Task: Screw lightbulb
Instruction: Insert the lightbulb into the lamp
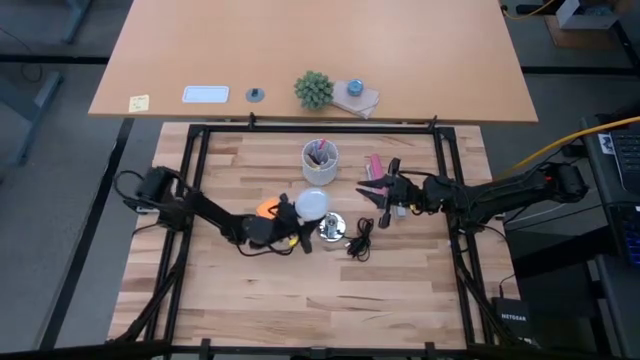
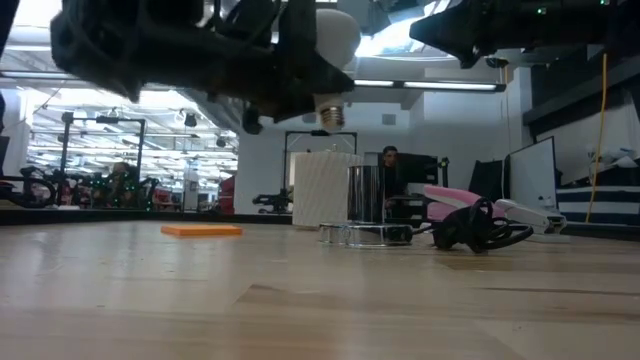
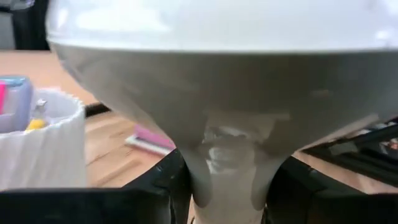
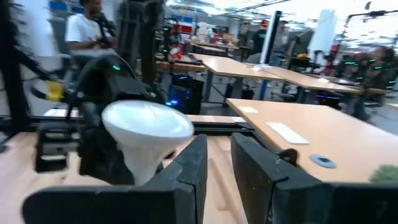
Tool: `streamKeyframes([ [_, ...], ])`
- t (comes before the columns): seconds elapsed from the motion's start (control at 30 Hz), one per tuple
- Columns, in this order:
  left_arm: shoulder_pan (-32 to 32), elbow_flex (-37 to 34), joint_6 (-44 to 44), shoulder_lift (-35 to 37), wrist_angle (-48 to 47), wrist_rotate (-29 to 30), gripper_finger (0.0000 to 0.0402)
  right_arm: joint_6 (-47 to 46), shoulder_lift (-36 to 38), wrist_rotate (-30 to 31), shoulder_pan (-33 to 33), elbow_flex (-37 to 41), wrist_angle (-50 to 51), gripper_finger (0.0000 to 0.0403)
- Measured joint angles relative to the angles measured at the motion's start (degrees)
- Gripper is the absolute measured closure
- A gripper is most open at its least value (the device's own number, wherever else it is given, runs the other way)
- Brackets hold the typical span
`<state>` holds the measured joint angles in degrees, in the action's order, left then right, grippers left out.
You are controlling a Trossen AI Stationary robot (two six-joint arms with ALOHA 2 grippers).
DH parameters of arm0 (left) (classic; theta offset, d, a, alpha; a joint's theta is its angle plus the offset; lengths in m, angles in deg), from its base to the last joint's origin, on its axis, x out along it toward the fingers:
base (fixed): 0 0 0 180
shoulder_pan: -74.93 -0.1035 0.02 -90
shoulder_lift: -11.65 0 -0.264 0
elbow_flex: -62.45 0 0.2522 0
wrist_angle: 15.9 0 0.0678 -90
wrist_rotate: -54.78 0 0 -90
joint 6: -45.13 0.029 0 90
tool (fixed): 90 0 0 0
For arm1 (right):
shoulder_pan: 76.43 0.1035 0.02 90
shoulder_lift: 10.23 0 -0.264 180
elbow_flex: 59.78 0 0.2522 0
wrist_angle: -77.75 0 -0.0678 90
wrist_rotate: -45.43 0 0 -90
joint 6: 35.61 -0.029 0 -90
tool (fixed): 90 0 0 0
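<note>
**Bulb held above fitting**

While clamped on the lightbulb (image 1: 311,204) at its narrow neck, left gripper (image 1: 290,225) holds it off the table, screw base down, just above and beside the silvery fitting (image 2: 366,234). Right gripper (image 1: 383,194): fingers a narrow gap apart, pinching nothing, near the pen cup (image 1: 320,160). Legible writing: "NETGEAR" on black box (image 1: 510,319), bottom right.
</note>
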<state>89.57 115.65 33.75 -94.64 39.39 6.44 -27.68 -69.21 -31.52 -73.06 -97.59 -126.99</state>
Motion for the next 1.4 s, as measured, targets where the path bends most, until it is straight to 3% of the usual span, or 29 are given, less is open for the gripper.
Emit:
streamKeyframes([
  [0.23,-2.8,0.1,2.3,-6.1,10.2,-11.1,0.0251,-0.1,0.0,-2.3,0.0,0.0,1.2,0.0327],
  [0.6,-6.9,4.5,2.8,-11.1,9.6,-21.3,0.025,-0.3,0.0,-9.8,0.0,0.0,1.1,0.0327],
  [1.4,-8.0,5.2,7.4,-12.6,8.1,-21.4,0.025,-1.8,0.0,-11.2,0.0,0.0,3.6,0.0327],
])
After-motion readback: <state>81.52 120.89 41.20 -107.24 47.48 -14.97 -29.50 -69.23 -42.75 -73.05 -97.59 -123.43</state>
